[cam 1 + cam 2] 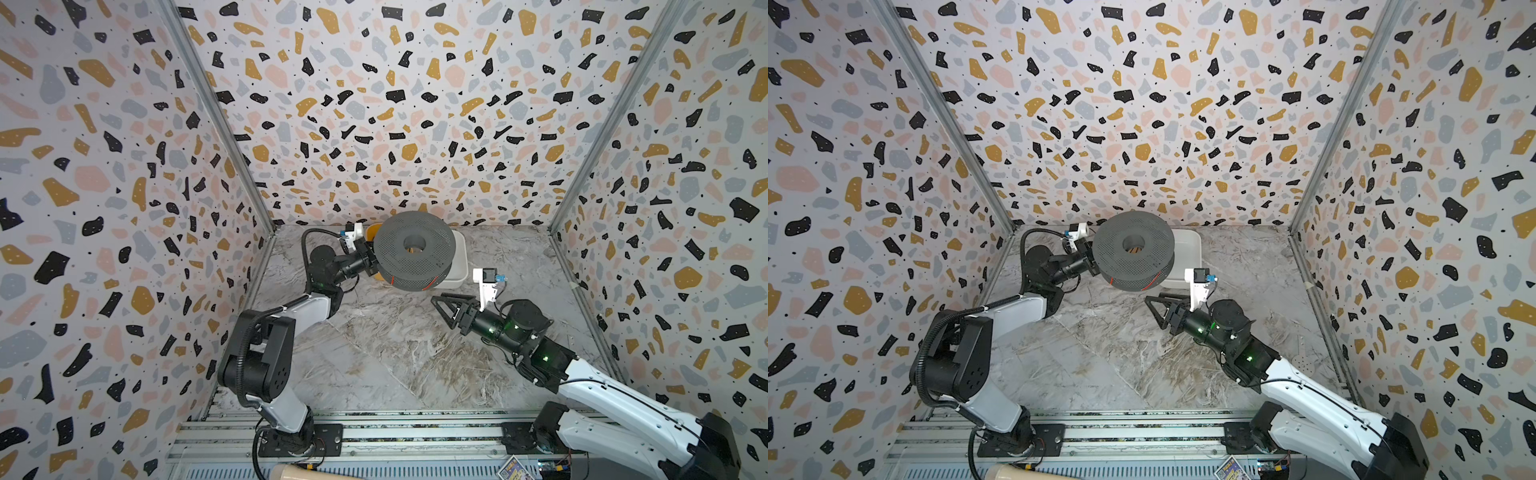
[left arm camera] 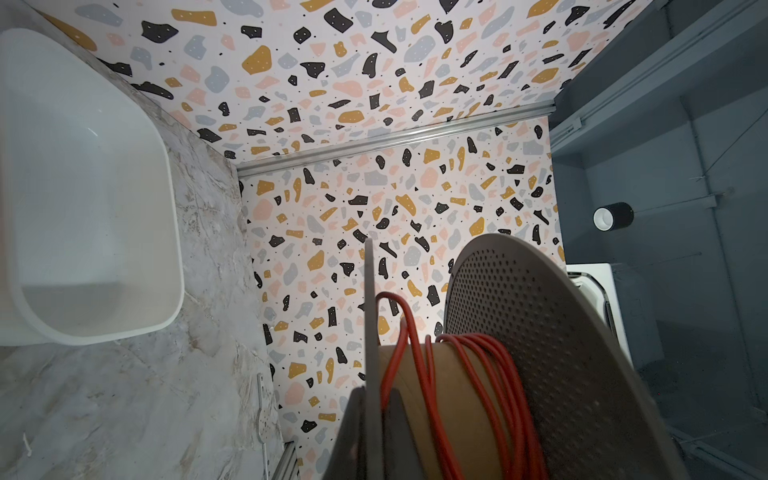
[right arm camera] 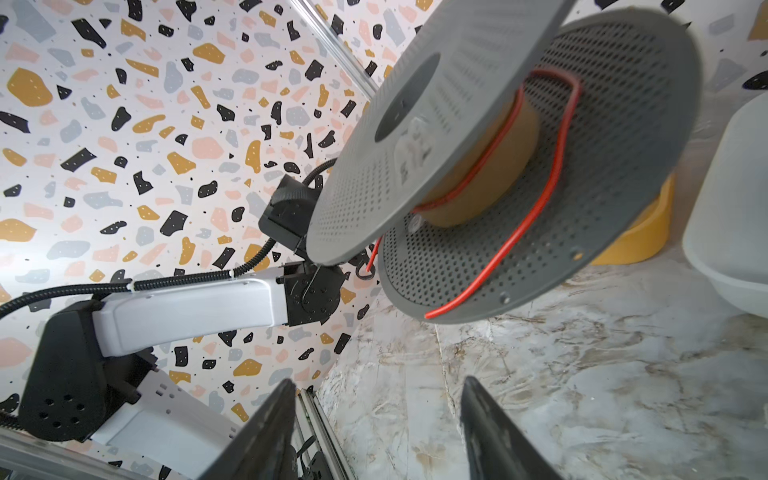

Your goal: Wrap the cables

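While left tool (image 1: 370, 258) clamps one spool (image 1: 399, 257) (one red cable (image 2: 478, 374)): two tubs (image 1: 459, 257).

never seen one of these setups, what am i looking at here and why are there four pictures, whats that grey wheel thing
These are two robot arms mounted at the edge of a marble-look table, each ending in a two-fingered gripper. Two pictures come from two overhead cameras looking down on everything. The other two come from cameras on the arms' wrists, so they look close and tilted. The left gripper is shut on one rim of a grey spool, holding it in the air. Its cardboard core carries loosely wound red wire. The right gripper is open and empty, just short of the spool. At the back stand a white tub and a yellow tub, partly hidden by the spool.
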`<control>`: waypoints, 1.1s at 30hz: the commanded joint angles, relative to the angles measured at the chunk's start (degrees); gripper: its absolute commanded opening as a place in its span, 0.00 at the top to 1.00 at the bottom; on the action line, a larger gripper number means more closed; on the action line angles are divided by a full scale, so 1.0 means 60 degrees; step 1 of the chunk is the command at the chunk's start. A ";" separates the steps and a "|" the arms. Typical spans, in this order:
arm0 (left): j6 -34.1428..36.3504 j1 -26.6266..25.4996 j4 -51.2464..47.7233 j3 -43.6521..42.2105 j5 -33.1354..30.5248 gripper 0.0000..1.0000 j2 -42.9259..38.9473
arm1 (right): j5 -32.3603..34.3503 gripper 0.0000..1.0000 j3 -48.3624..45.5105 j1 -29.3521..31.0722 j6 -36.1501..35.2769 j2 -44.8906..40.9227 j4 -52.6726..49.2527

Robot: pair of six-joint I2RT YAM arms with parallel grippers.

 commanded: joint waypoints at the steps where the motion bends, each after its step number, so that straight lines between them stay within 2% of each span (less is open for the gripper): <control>1: 0.0120 0.0049 0.0880 0.0001 -0.0004 1.00 -0.0300 | -0.1066 0.38 0.0354 -0.0878 0.0182 -0.0245 -0.0387; 6: 0.0199 0.0052 0.0918 -0.0130 0.0019 1.00 -0.0256 | -0.3007 0.38 0.0486 -0.2505 0.0865 0.0430 0.0694; 9: 0.0277 0.0049 0.0877 -0.0199 0.0004 1.00 -0.0256 | -0.3296 0.41 0.0823 -0.2827 0.0928 0.0963 0.1054; 15: 0.0624 0.0049 0.0572 -0.0193 0.0091 1.00 -0.0182 | -0.4036 0.46 0.1373 -0.3105 0.1674 0.2124 0.2406; 20: 0.0720 0.0049 0.0493 -0.0250 0.0126 1.00 -0.0182 | -0.4296 0.51 0.1249 -0.3136 0.2809 0.2717 0.3875; 26: 0.0712 0.0080 0.0494 -0.0250 0.0118 1.00 -0.0191 | -0.4123 0.53 0.1068 -0.3185 0.3121 0.2731 0.4086; 33: 0.0716 0.0078 0.0503 -0.0378 0.0187 1.00 -0.0235 | -0.4736 0.58 0.1392 -0.3312 0.4064 0.3792 0.5043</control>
